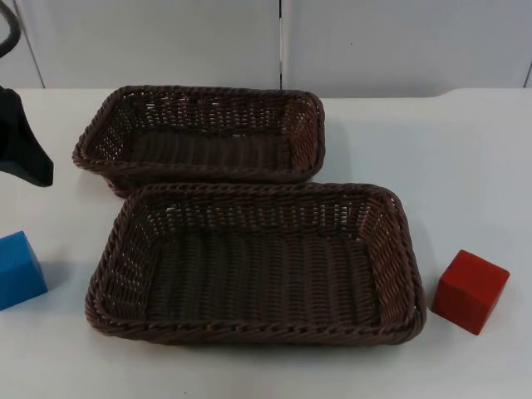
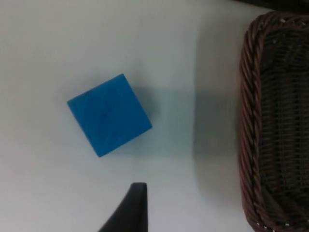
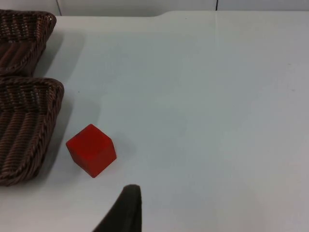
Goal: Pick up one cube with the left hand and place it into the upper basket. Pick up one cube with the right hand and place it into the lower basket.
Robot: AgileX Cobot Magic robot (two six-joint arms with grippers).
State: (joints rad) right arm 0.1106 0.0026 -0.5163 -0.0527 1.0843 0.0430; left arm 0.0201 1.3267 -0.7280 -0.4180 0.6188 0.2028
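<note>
From my left gripper [image 2: 133,205], whose opening I can't tell, the blue cube [image 2: 109,114] sits just ahead on bare table, corner-on, with the lower basket [image 2: 270,125] off to one side. The red cube [image 1: 470,291] lies right of that basket; beyond stands the upper basket [image 1: 204,133].

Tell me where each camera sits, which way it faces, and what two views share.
Top view: fixed above, looking down and forward at the upper basket, lower basket, both cubes; left arm enters.
Left wrist view: looks down on the blue cube; a fingertip shows.
Right wrist view: looks along the table at the red cube; shares both baskets with the top.
</note>
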